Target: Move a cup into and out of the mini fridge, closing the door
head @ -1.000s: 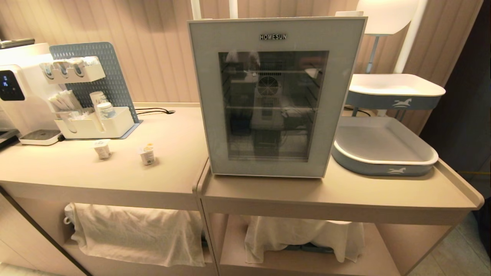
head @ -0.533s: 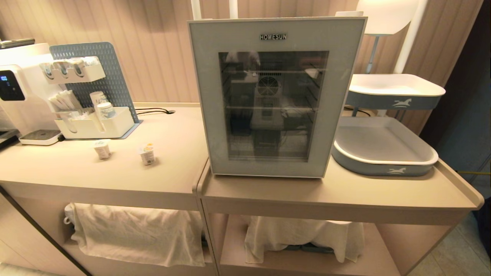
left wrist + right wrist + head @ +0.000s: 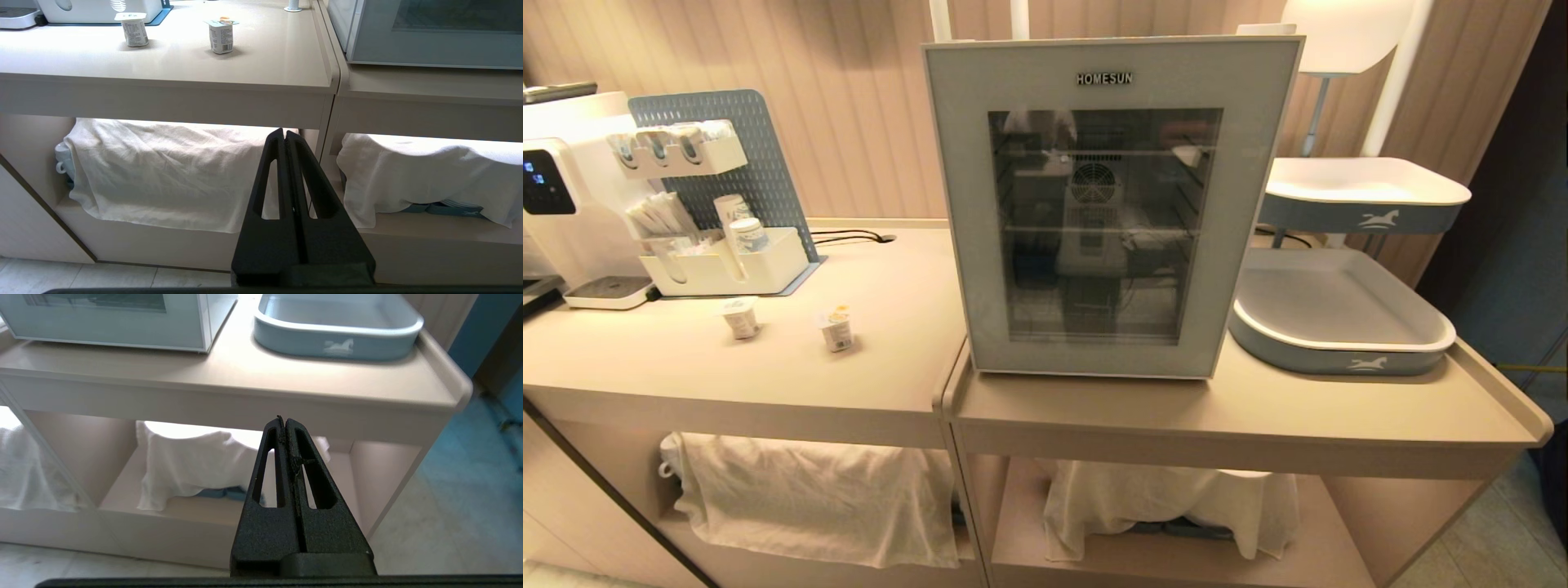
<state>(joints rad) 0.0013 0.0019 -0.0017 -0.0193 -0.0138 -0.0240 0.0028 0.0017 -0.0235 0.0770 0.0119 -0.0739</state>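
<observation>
Both grippers (image 3: pixel 284 134) (image 3: pixel 284 421) shut; 2 cups (image 3: pixel 741 317) (image 3: pixel 837 329), 1 fridge (image 3: pixel 1107 208).

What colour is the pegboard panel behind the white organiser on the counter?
Grey-blue with small holes, the perforated pegboard panel; the head view shows it best.

One mini fridge (image 3: pixel 1107 204) with one door (image 3: pixel 1225 245). Two small sealed cups (image 3: pixel 741 316) (image 3: pixel 836 328) stand on the counter. Two blue-sided trays (image 3: pixel 1339 359) (image 3: pixel 1364 216) sit stacked. Two white cloths (image 3: pixel 817 498) (image 3: pixel 1168 498) hang below. Two grippers: the left gripper (image 3: pixel 284 136) and the right gripper (image 3: pixel 284 421).
</observation>
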